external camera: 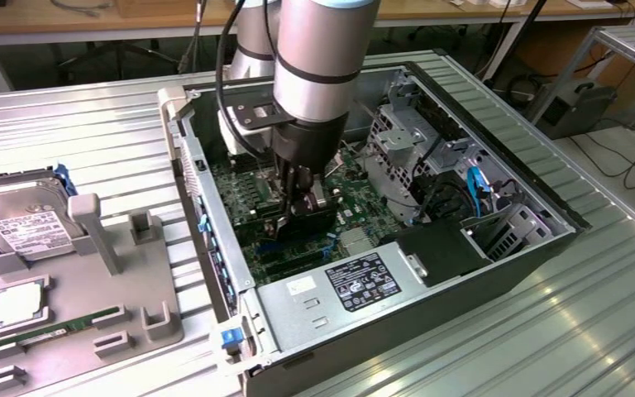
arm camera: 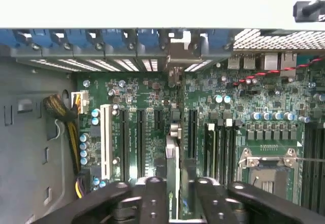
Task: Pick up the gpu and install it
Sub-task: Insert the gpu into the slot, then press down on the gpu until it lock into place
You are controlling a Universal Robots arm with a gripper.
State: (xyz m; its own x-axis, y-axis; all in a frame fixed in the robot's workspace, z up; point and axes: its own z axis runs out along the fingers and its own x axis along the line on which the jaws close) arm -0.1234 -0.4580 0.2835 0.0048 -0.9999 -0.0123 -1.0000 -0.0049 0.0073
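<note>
- The counter (external camera: 582,331) of ribbed metal carries everything; the open PC case (external camera: 295,99) lies on its side on it and serves as landmark here.
- The arm (external camera: 317,74) reaches straight down into the case, over the middle of the motherboard (external camera: 245,198).
- Beside the case, on the exterior view's left, a grey parts tray (external camera: 108,306) sits on the counter. It holds a hard drive (external camera: 20,219) at its far end and a green memory stick (external camera: 59,331) nearer the front. I see no card in the tray, so the pick-up looks done.
- Inside the case, the power supply (external camera: 346,289) with its black label fills the near end; a drive cage (external camera: 406,136) stands at the exterior view's right.
- The gpu (arm camera: 171,158) is inside the case, held edge-on and upright above the motherboard, in line with the long black slots (arm camera: 139,142). Its silver end bracket points toward the case's rear wall with the blue clips (arm camera: 91,37).
- The pincer (arm camera: 175,203) is clenched on the gpu's top edge, one finger on each face.
- Progress, as a judgement: the card is carried and lined up over the slots, late in the task. Whether its edge already sits in a slot I cannot tell, as the card hides the contact line. Seating and letting go seem not yet done.
</note>
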